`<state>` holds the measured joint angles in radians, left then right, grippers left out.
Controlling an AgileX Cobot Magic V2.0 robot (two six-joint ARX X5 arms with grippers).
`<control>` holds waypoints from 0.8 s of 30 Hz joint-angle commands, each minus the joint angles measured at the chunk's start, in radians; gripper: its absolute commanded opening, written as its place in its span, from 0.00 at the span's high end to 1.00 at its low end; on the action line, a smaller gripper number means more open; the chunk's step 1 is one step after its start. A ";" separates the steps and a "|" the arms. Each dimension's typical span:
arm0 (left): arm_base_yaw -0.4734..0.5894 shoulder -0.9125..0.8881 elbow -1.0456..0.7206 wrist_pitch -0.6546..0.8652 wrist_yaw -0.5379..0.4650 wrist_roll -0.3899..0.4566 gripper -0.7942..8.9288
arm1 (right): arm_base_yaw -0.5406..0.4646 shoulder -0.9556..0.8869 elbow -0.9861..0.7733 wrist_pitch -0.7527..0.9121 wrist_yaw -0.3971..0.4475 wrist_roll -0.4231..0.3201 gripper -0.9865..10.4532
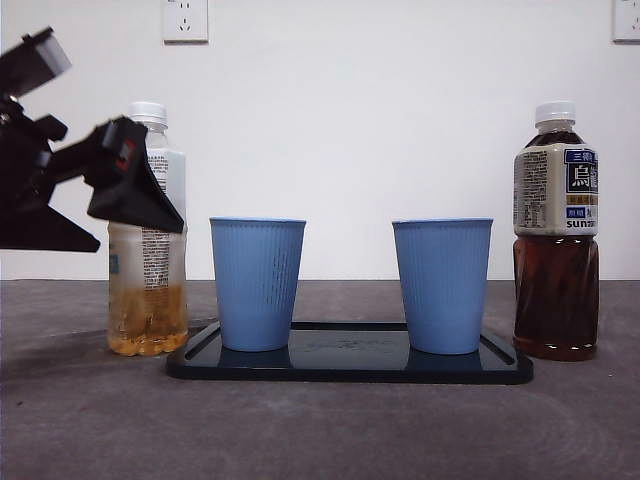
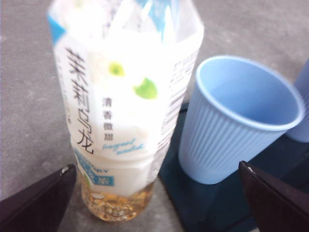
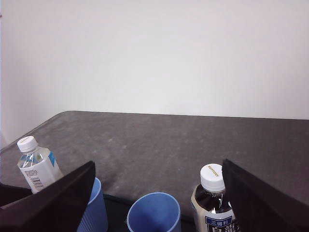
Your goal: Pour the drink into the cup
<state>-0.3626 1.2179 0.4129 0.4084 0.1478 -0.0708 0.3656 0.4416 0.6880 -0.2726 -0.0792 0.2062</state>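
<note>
Our left hand (image 1: 135, 190), jaws spread wide and empty, flanked the capped, nearly drained jasmine tea bottle (image 1: 148, 230) standing on the desk (image 1: 90, 420) beside the tray (image 1: 350, 365); we judged it light, thin-walled, best gripped mid-label.

Fig. Item count, front view w/ both wrist views.

Bottles: 2. One pale-tea bottle (image 1: 148, 240) w/ white label, white cap; one dark-tea bottle (image 1: 556, 235) w/ blue-and-white label, white cap. Caps: 2, one per bottle.

Cups: 2, both blue, ribbed: left-hand cup (image 1: 257, 283), right-hand cup (image 1: 442, 285).

Trays: 1, black tray (image 1: 505, 368), carrying both cups.

Wall sockets: 2, one socket (image 1: 185, 19) upper left, second socket (image 1: 626, 19) at upper right edge, partly cut off.

Tables: 1, grey table (image 1: 320, 430).

Grippers seen: 2, i.e. left gripper (image 1: 128, 180), right gripper (image 3: 157, 203); each w/ 2 black jaws.
</note>
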 commanded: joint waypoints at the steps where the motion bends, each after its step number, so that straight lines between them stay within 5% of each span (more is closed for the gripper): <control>1: -0.004 0.056 0.006 0.053 -0.003 0.030 0.30 | 0.005 -0.007 0.015 0.006 -0.006 -0.009 0.55; 20: 0.003 0.252 0.006 0.282 -0.078 0.050 0.31 | 0.005 -0.065 0.016 -0.017 -0.029 -0.004 0.55; 24: 0.004 0.279 0.006 0.317 -0.089 0.060 0.38 | 0.005 -0.065 0.016 -0.018 -0.029 -0.004 0.55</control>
<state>-0.3561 1.4754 0.4129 0.7029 0.0654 -0.0307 0.3656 0.3790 0.6880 -0.2958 -0.1059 0.2062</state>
